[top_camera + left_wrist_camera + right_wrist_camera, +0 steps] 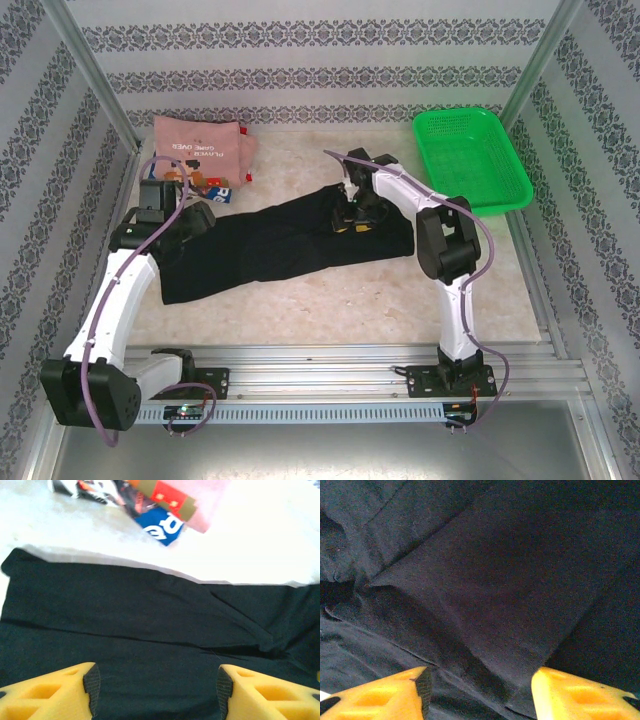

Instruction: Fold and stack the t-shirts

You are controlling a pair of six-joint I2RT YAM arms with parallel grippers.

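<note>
Three shirts are lying on the pale table (pixel 320 300). The black t-shirt (pixel 280 245) is stretching as a long crumpled band across the middle, from in front of the left arm to under the right arm's wrist. The pink t-shirt (pixel 195 138) is sitting folded at the far left corner. The blue-and-white printed t-shirt (pixel 215 190) is lying bunched just on the near side of it, between the pink one and the black one. In the left wrist view a strip of bare table is showing between it and the black edge.

The left gripper (pixel 195 222) is hanging over the left end of the black t-shirt. In its wrist view its yellow fingers (pixel 50 690) are standing wide apart with nothing held between them. The dark cloth is lying below with one long crease.

The right gripper (pixel 350 215) is pointing down at the right part of the black t-shirt. In its wrist view the fingers (pixel 580 695) are spread wide and a folded flap of black cloth is running toward the gap, not pinched. Whether either set of tips is touching the cloth, I cannot tell.

The green basket (pixel 470 160) is sitting at the far right corner, well apart from the shirts.
</note>
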